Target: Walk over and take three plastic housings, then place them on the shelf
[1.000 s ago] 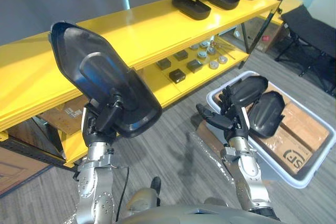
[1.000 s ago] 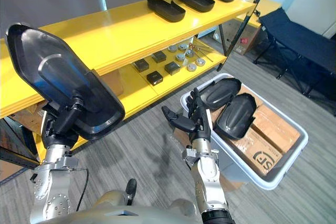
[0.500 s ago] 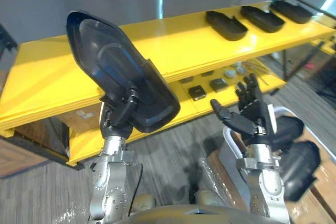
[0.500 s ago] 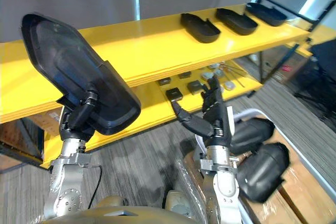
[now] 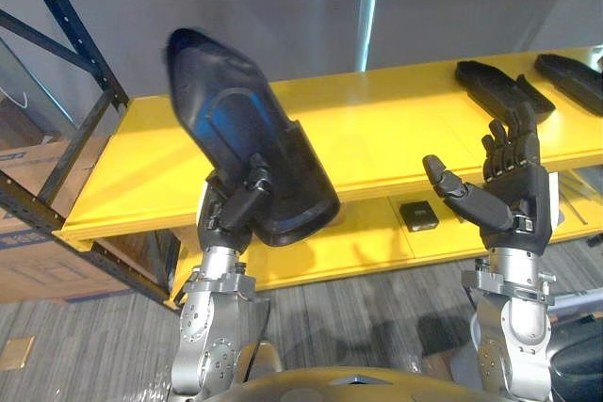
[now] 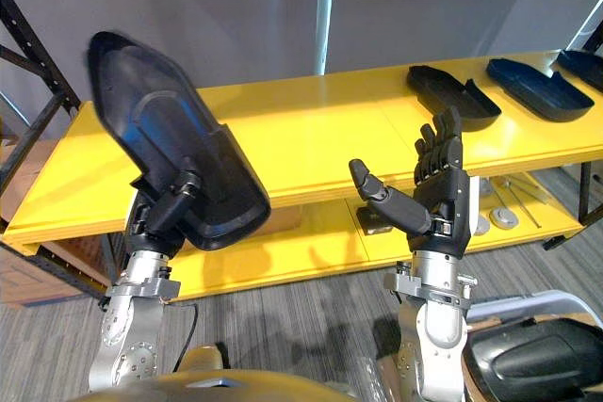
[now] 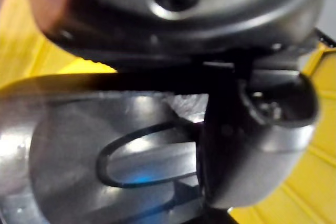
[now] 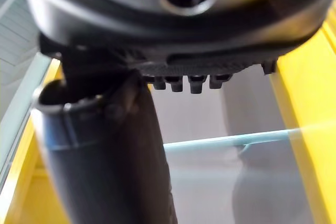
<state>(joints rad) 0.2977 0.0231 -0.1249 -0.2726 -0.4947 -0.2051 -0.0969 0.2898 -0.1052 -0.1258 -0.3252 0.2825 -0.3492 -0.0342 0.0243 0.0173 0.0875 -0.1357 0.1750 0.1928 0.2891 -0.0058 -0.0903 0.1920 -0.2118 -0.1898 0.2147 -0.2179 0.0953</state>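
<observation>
Left eye view, held housing: the black plastic housing point(image 5: 247, 152) is up in the air before the yellow rack. It is tilted, with its top end leaning to the robot's left and its hollow side facing the camera.
Left hand: the left hand point(image 5: 236, 216) has its fingers curled round the housing's lower end. In the left wrist view the thumb point(image 7: 252, 145) lies against the glossy inner face.
Edge behind it: the housing's lower end overlaps the front edge of the top shelf board point(image 5: 386, 129). I cannot tell whether they touch.
Open room: a wide bare yellow stretch of board runs from the held housing to the placed housings.
Placed housings: three more housings point(image 6: 452, 96) lie in a row at the board's right end, near each other.
Right hand: the right hand point(image 6: 438, 197) is raised in front of the shelf, well apart from the held housing. Its fingers are straight and upright, its thumb is out sideways, and it holds nothing.
Lower shelf: a small black block point(image 5: 418, 215) and silver discs point(image 6: 504, 219) lie on the lower shelf point(image 5: 358, 249).
Left boundary: a dark rack upright point(image 5: 71, 40) stands at the shelf's left end.
Floor: grey planks point(image 6: 301, 322).
</observation>
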